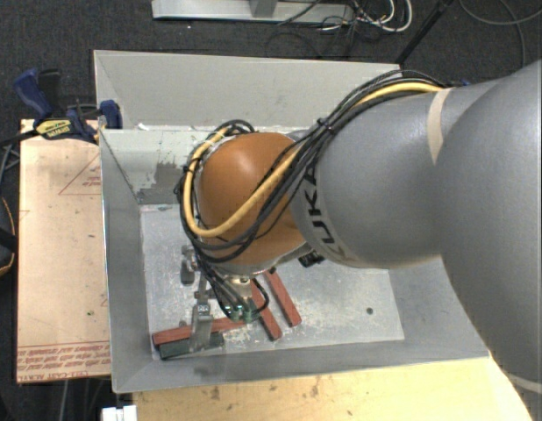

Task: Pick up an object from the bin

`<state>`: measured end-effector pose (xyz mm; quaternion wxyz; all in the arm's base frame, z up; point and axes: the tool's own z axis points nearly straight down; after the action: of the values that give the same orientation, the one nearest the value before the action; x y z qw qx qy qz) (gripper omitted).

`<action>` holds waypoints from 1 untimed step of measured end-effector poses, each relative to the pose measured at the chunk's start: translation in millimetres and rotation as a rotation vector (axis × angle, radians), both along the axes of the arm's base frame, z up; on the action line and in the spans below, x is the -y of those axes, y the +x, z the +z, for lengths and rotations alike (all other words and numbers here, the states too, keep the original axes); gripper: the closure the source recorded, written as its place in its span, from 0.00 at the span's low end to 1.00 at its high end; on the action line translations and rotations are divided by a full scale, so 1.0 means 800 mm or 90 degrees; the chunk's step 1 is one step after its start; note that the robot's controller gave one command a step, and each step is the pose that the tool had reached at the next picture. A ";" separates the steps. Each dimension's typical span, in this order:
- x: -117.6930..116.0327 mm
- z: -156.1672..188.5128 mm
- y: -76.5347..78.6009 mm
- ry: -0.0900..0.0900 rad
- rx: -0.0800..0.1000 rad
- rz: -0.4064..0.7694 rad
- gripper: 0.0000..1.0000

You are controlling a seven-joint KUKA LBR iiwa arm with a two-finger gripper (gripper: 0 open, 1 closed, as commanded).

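My gripper (202, 327) hangs below the orange cover, low over the bin's front left part. Its metal tip comes down on or just above a flat red-brown bar (171, 334) that lies along the front wall. A small dark grey piece (180, 351) lies right against that bar, on its near side. To the right of the gripper, two red-brown sticks (283, 303) lie side by side, slanting toward the front wall. The cover and cables hide how the jaws stand and whether anything is between them.
The arm and its orange cover with cables hang over the middle of the bin and hide the floor beneath. Bare, scuffed grey floor shows to the right of the sticks and along the left wall. The front wall is close in front of the bar.
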<state>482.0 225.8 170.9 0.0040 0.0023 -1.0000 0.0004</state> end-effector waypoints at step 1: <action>0.002 0.005 0.003 0.001 0.004 -0.003 0.00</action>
<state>484.2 224.6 174.8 0.0007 -0.0001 -1.0000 -0.0002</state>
